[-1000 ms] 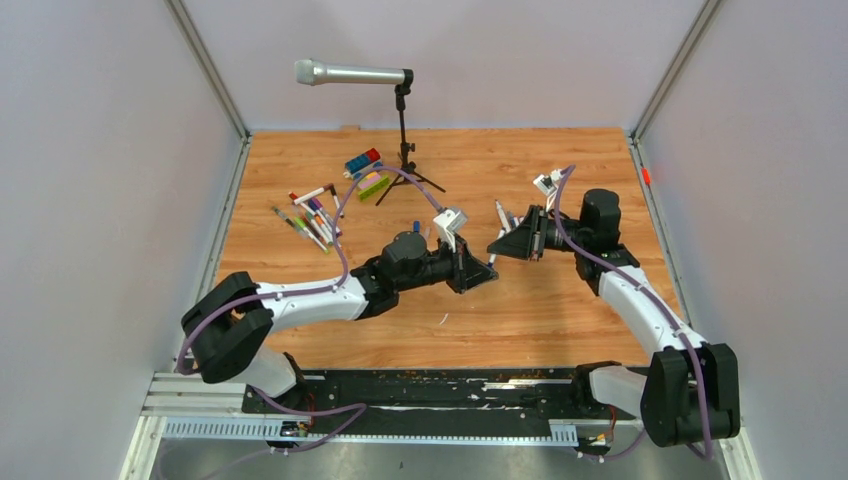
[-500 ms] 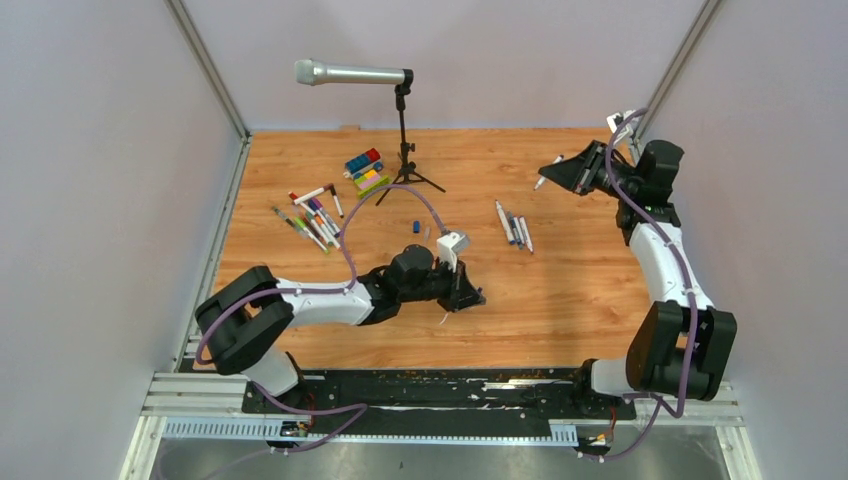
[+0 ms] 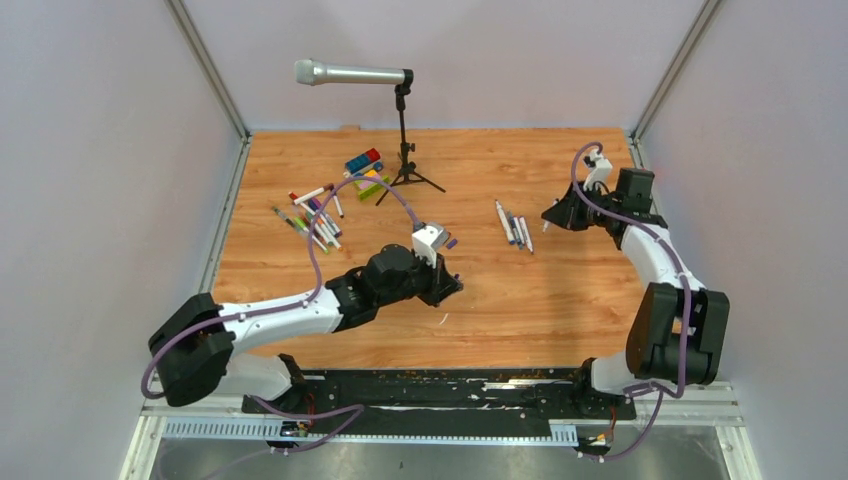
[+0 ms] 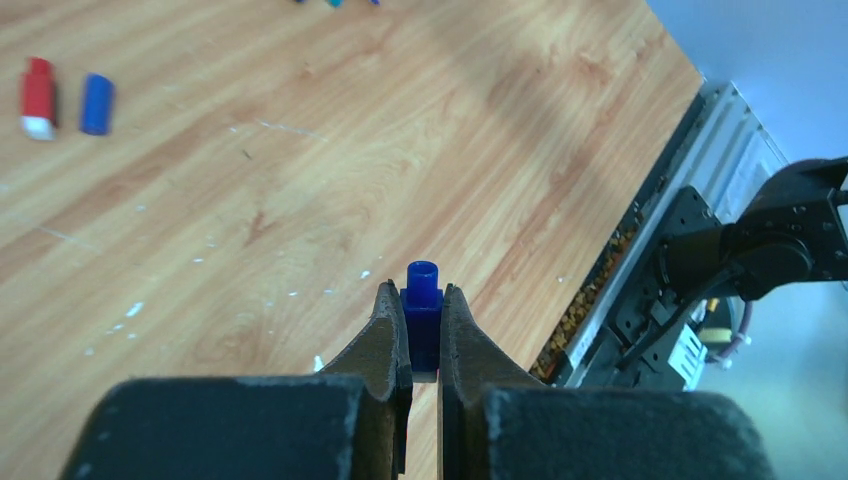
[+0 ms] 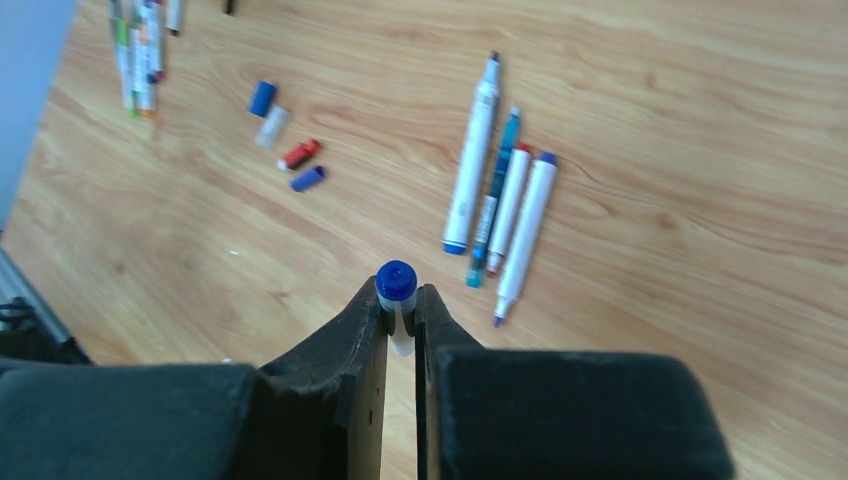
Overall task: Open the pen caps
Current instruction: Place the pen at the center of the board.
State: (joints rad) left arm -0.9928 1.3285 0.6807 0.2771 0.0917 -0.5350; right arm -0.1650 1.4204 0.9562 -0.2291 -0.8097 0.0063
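— Wooden table (image 3: pixel 560 300), the microphone (image 3: pixel 350 73) on its stand at the back. Why do the two arms sit so far apart?
— Each carries half of one job, I'd judge. The left gripper (image 4: pixel 422 305) hangs over the middle of the table, jaws pressed onto a blue cap (image 4: pixel 422 283) that sticks out past the fingertips. The right gripper (image 5: pixel 400 300), nearer the right edge, pinches a white-barrelled pen (image 5: pixel 397 282) with a blue end, seen end-on.
— And the others?
— Sorted, it seems. The capped pile (image 3: pixel 315 215) lies far left, near the toy blocks (image 3: pixel 365 170), waiting its turn. Four opened pens (image 5: pixel 472 150) lie side by side just ahead of the right gripper, likely where its pen belongs.
— The loose caps (image 5: pixel 299 153)?
— Scattered mid-table, apart from both groups, so they don't get mixed in. The blue one probably joins them.
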